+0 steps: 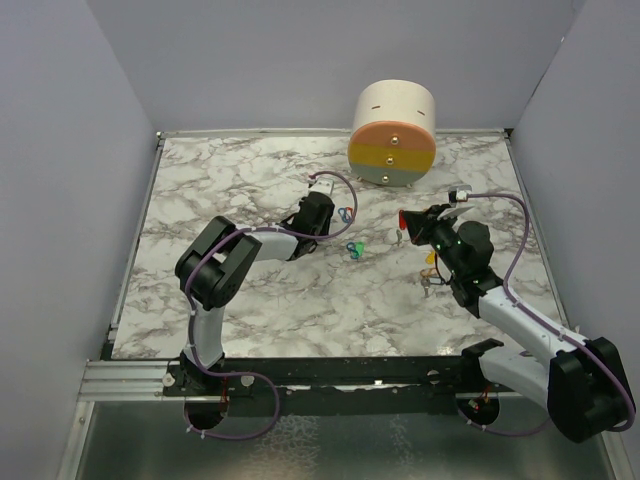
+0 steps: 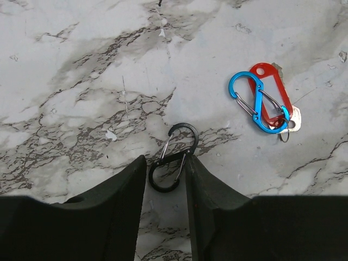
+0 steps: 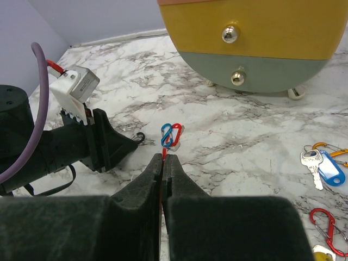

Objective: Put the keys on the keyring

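My left jaws stand apart around a black S-shaped metal clip (image 2: pixel 173 157) mid-worktop (image 2: pixel 81 81). My right jaws are pressed together on a thin red sliver (image 3: pixel 163 163). A silver key with blue plastic tag (image 3: pixel 310 161) lies toward the right edge.

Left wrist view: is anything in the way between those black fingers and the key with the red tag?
No. A black clip sits right between the fingers of the left gripper, and a blue clip lies across the red tag, with the key peeking out beneath. The marble between them looks bare.
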{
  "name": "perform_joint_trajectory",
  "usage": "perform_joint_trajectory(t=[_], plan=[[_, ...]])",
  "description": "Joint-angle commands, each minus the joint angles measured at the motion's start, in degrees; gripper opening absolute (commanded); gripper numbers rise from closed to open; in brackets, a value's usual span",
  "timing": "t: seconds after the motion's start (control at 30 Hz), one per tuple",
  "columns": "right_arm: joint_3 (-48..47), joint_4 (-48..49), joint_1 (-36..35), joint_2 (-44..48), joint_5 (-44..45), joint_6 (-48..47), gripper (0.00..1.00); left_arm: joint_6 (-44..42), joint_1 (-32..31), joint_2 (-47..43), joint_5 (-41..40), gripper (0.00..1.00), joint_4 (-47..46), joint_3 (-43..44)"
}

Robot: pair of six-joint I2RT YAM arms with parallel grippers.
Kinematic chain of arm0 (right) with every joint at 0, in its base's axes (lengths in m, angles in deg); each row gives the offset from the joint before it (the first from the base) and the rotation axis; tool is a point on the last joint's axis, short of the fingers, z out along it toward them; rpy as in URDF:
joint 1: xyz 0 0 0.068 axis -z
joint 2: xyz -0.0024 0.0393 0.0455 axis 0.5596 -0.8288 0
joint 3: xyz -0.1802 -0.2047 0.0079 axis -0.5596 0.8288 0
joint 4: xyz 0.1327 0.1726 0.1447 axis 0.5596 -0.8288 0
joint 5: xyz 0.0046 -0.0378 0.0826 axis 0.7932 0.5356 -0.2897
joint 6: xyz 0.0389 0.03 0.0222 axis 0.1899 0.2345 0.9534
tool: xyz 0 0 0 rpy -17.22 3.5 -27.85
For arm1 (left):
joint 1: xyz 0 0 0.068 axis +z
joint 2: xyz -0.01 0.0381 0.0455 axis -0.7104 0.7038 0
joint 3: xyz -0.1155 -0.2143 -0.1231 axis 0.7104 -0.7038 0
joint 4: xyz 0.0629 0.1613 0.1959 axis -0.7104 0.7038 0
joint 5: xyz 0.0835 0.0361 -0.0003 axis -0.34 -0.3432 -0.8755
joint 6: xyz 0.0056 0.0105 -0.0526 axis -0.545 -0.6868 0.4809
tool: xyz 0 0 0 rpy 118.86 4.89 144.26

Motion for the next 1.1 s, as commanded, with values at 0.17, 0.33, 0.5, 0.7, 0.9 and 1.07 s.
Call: perform_joint_trajectory(t=[0.17, 0.33, 0.5, 0.7, 0.9, 1.07], plan=[[-0.6, 0.4, -0.1, 0.1, -1.0, -0.8, 0.01, -0.5, 0.0, 2.3, 1.4, 0.21, 2.8, -0.9], [-0.6, 0.4, 0.0, -0.2, -1.0, -0.7, 0.01, -0.7, 0.0, 2.1, 1.6, 0.07, 2.6, -1.1], [-0.6, 0.5, -0.1, -0.2, -1.1, -0.8, 0.01, -0.7, 0.0, 1.8, 2.0, 0.00, 2.4, -1.2], [-0.7, 0.5, -0.1, -0.2, -1.4, -0.9, 0.01, -1.0, 0.0, 1.8, 3.1, 0.01, 3.2, -0.3], [-0.7, 0.4, -0.1, -0.1, -1.3, -0.9, 0.01, -0.8, 0.0, 2.5, 3.5, 0.17, 4.0, 0.3], [-0.7, 0.5, -0.1, 0.0, -1.3, -0.9, 0.01, -0.9, 0.0, 3.0, 3.5, 0.25, 4.1, 0.6]])
